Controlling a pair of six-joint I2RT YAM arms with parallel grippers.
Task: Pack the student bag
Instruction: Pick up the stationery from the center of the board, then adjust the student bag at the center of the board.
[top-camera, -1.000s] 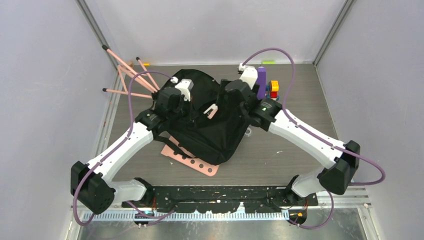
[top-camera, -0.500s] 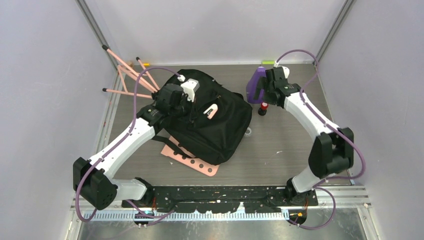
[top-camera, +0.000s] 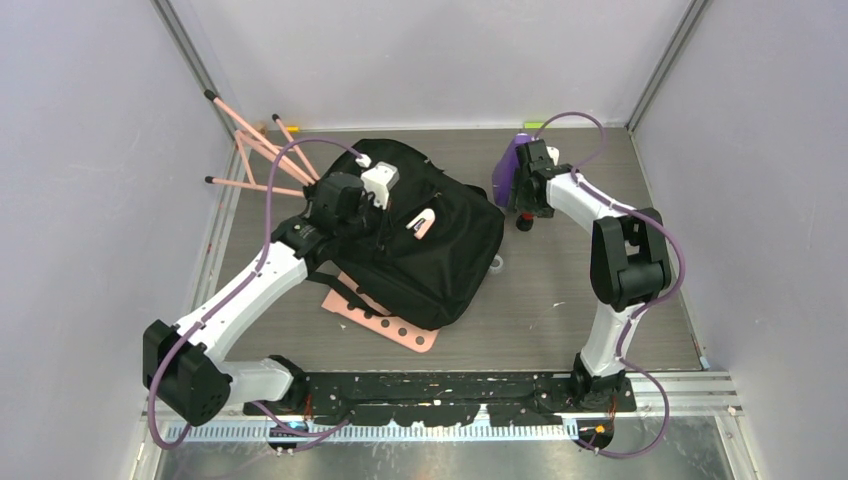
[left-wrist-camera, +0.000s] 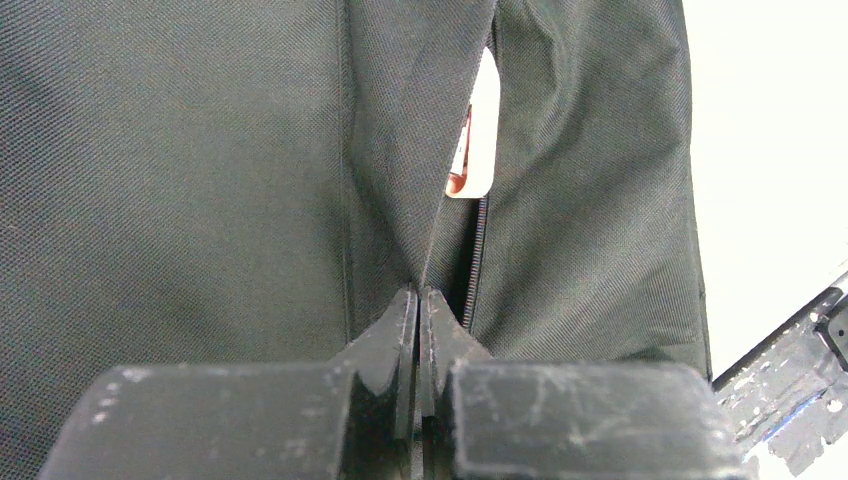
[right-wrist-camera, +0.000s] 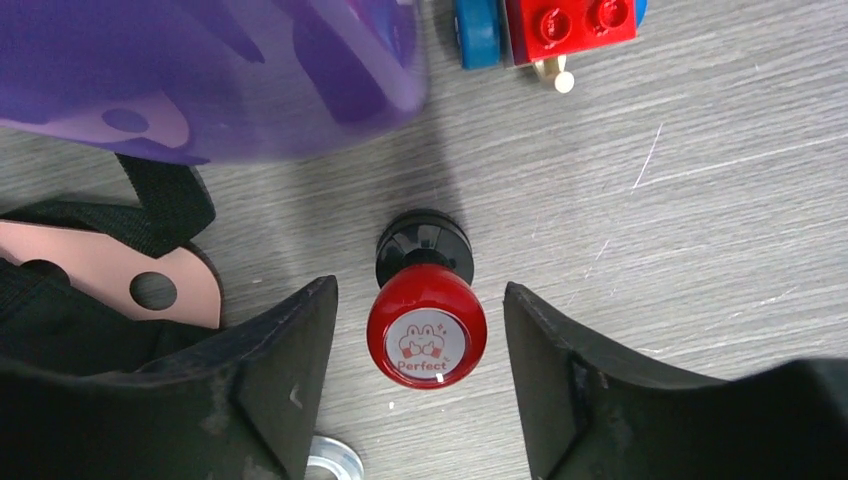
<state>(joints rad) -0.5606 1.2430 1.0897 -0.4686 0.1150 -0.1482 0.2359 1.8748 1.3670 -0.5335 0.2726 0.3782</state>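
My left fingers (left-wrist-camera: 418, 298) were pressed flat together on a fold of the student bag (left-wrist-camera: 180, 180), right beside its zipper (left-wrist-camera: 476, 262). The black fabric ran up and away from my fingertips, with a narrow gap in it further along. The bag lay on the left half of the counter (top-camera: 560, 300), and part of it rested on a pink perforated board (top-camera: 388, 322).

My right fingers (right-wrist-camera: 418, 290) stood apart, just to the right of the bag over the counter. A red-topped stamp (right-wrist-camera: 426, 335) stood upright on its black base between them, touching neither finger. A purple plastic object (right-wrist-camera: 200, 70) lay just beyond the stamp, and red and blue toy blocks (right-wrist-camera: 570, 20) sat near it.
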